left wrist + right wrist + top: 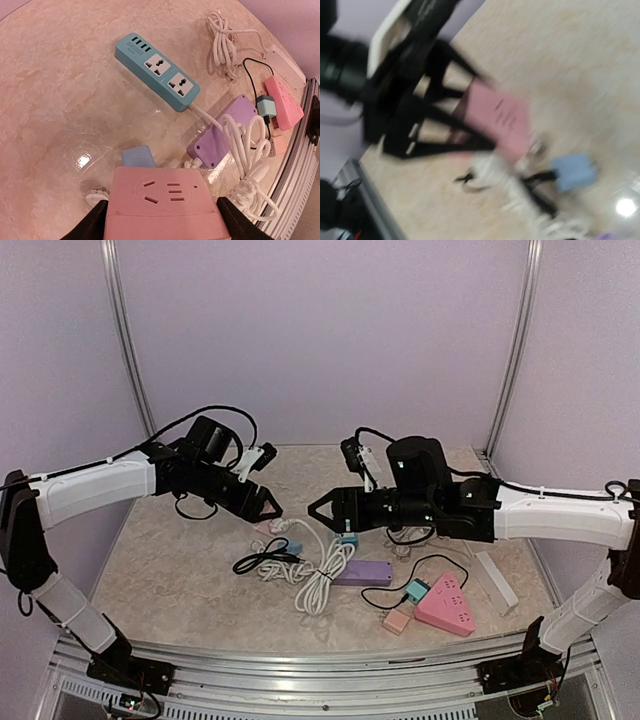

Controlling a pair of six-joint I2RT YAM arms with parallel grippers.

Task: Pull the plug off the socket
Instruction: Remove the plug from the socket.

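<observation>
My left gripper (266, 506) is shut on a pink socket cube (167, 200), one finger on each side of it, and holds it well above the table. The socket's face shows bare slots with nothing plugged in. A light-blue plug (138, 156) lies on the table just beyond the socket. It also shows in the top view (293, 546). My right gripper (322, 510) is open and empty, pointing at the left gripper from the right. The right wrist view is blurred but shows the pink socket (500, 122) and the blue plug (572, 171); its own fingers do not show.
A teal power strip (157, 70), a purple strip (362, 572), a pink triangular strip (445, 605) with a teal plug (416, 590), coiled white cables (320, 575), a black cable (265, 560) and a white bar (495, 580) lie on the table.
</observation>
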